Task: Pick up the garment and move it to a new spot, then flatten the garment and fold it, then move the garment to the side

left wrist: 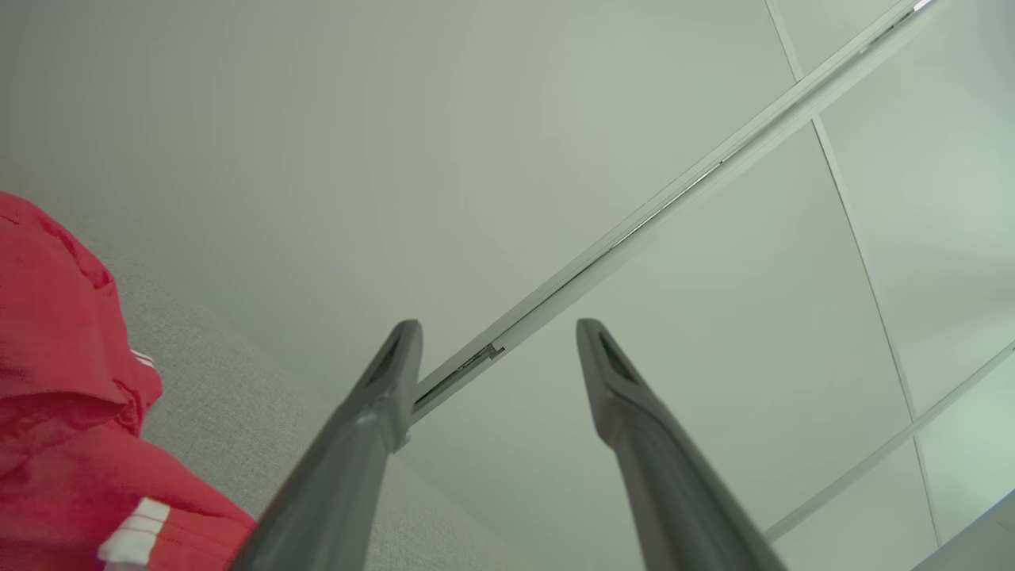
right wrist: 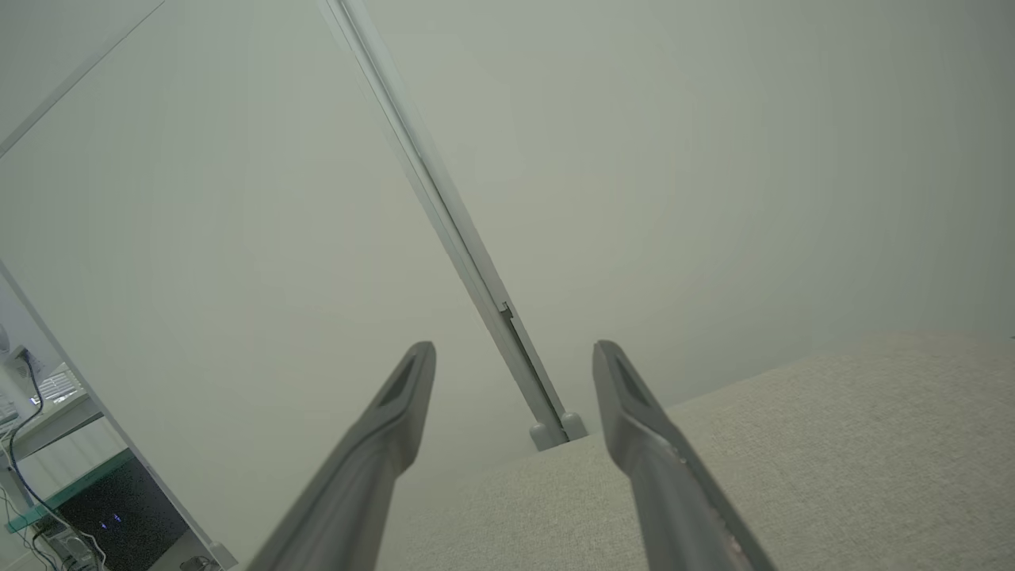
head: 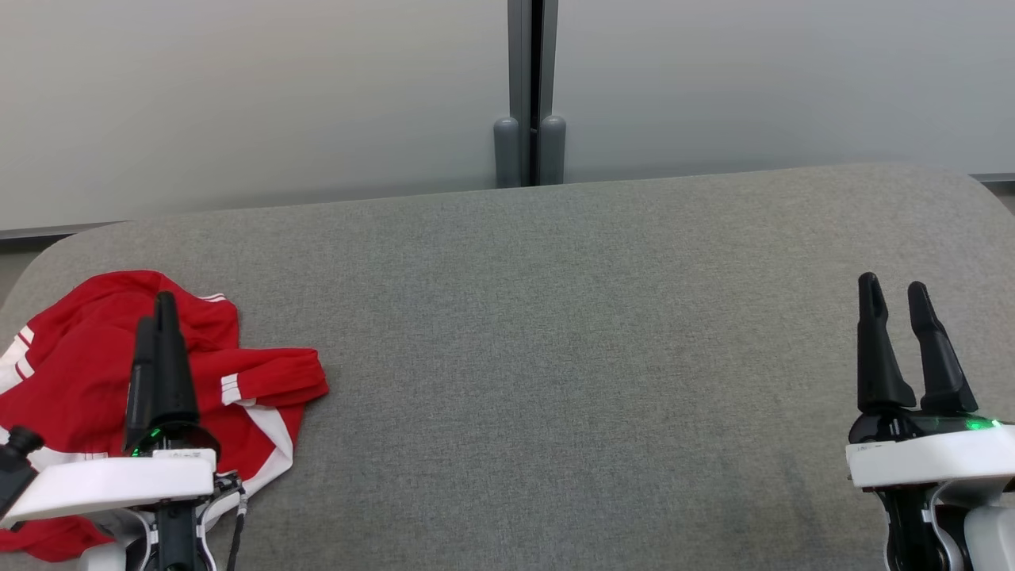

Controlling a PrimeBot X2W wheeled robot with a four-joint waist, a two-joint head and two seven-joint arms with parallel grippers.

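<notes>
Pale, smooth wall panels [head: 238,95] stood at the back, split by a dark vertical post [head: 533,79] with two rounded grey feet. Before them lay the padded surface [head: 571,333], covered in grey woven cloth of a fine, felt-like grain. Its far corners were rounded, and it lay open from the middle across to the right edge.

The garment [head: 71,373], a soft red knit with white stripes, sat crumpled at the near left corner, reaching the left edge. The left gripper [head: 155,309] showed over the garment, its long, dark, tapered fingers spread wide and holding nothing. The right gripper [head: 894,281], well apart from the garment, stood over bare cloth near the right edge, equally wide and empty. Print on the left gripper's white wrist housing [head: 119,480] was too small to read.
</notes>
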